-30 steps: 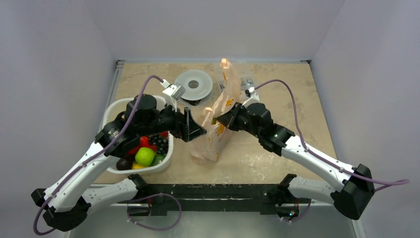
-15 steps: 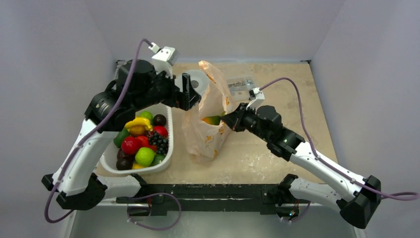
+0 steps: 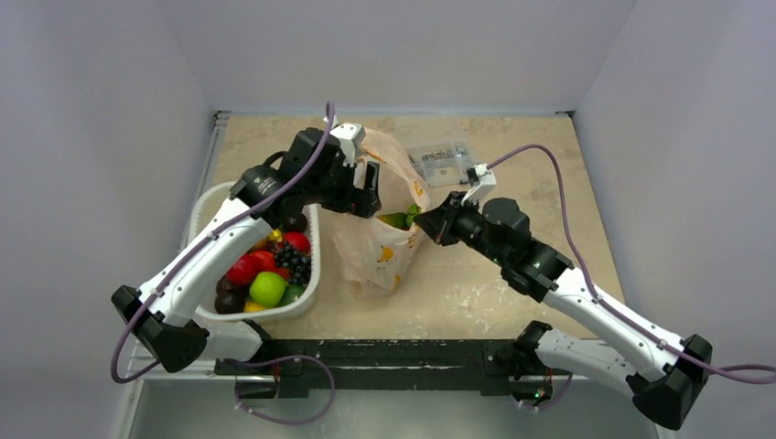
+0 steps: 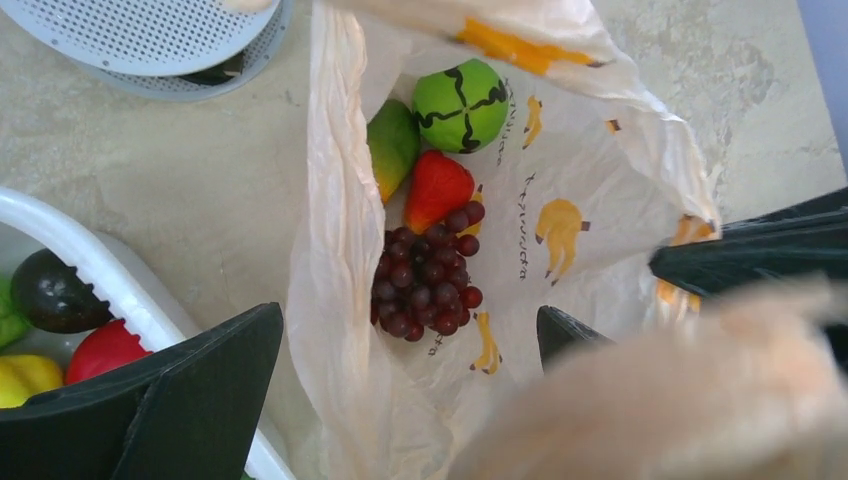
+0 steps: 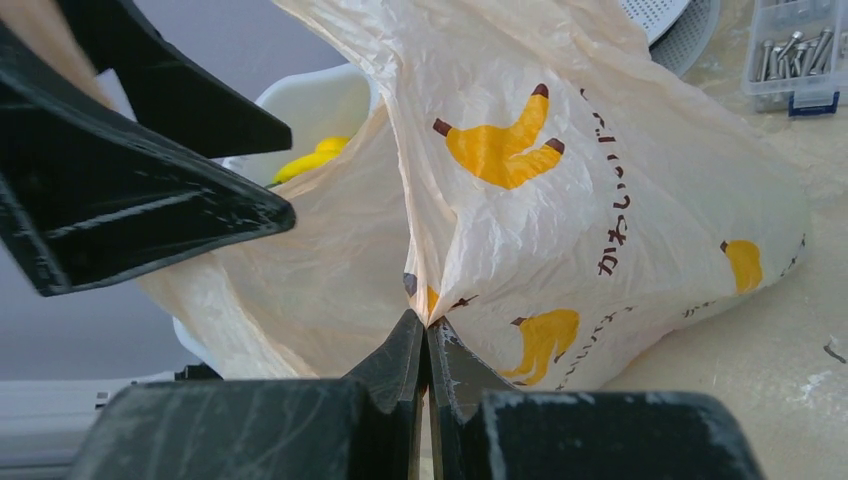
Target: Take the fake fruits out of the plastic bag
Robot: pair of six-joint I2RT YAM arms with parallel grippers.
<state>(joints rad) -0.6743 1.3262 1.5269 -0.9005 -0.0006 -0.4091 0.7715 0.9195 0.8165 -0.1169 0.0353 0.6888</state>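
You've got the pale-peach banana-print plastic bag [image 4: 590, 215] standing open mid-table. Inside are dark red grapes [image 4: 425, 275], a red pepper-like piece [image 4: 437, 187], a green-orange mango [image 4: 392, 147] and a green ball [image 4: 460, 104]. Your right gripper [image 5: 425, 345] is pinched tight on the bag's wall. Your left gripper [image 4: 410, 318] is spread wide at its mouth, clamping nothing. A white basket [image 3: 206, 206] of fruit sits beside.

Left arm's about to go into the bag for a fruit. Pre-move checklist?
1. Mouth of plastic bag open: ok, fruits visible inside from the left wrist view.
2. Hold by right gripper: ok, shut on the bag wall.
3. State of left gripper: ok, open above the mouth.
4. Targets exposed: ok, grapes, red piece, mango, green ball all uncovered.
5. Film clear of that gripper: cannot tell, blurred fold near the lens.
6. Room in basket: cannot tell, the left arm covers part.
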